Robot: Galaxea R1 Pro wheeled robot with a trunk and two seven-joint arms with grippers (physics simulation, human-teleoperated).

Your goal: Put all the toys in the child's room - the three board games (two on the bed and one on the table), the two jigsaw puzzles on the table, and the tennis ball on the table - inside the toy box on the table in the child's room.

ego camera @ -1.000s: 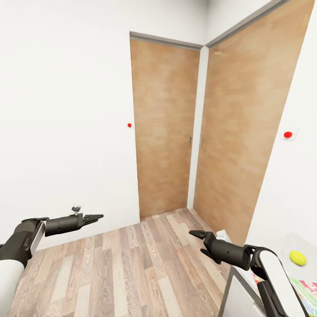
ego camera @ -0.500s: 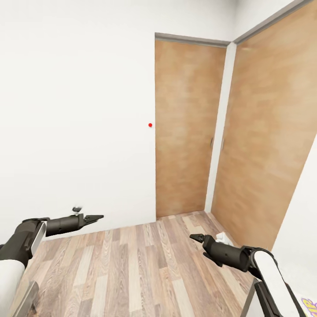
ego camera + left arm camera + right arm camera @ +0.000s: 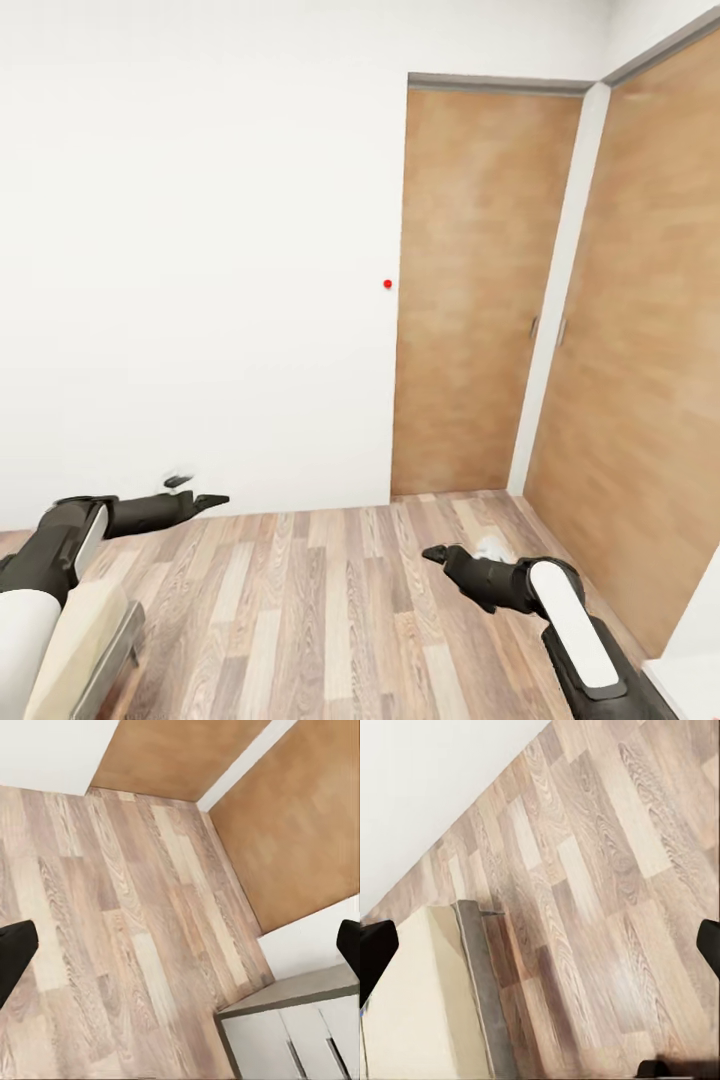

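Note:
My left gripper [image 3: 215, 498] hangs open over the wooden floor [image 3: 320, 600] near the white wall [image 3: 200, 260]. In the left wrist view its dark fingertips [image 3: 11, 954] stand wide apart with nothing between them. My right gripper [image 3: 432, 552] is held low over the floor, also open and empty. The right wrist view has its fingertips [image 3: 373, 949] at the two picture edges, above the floor and a bed corner.
A bed corner [image 3: 85, 640] with a beige mattress [image 3: 412, 1005] and grey frame [image 3: 484, 997] lies at lower left. Two wooden doors [image 3: 480, 290] meet in the room's corner ahead. A white cabinet with a grey top [image 3: 300, 1020] stands at lower right in the left wrist view. A white table edge [image 3: 690, 685] is at bottom right.
The camera has swung left: the doors sit further right, the table with the yellow ball has left the picture, and the bed corner has come in. Both arms have shifted slightly.

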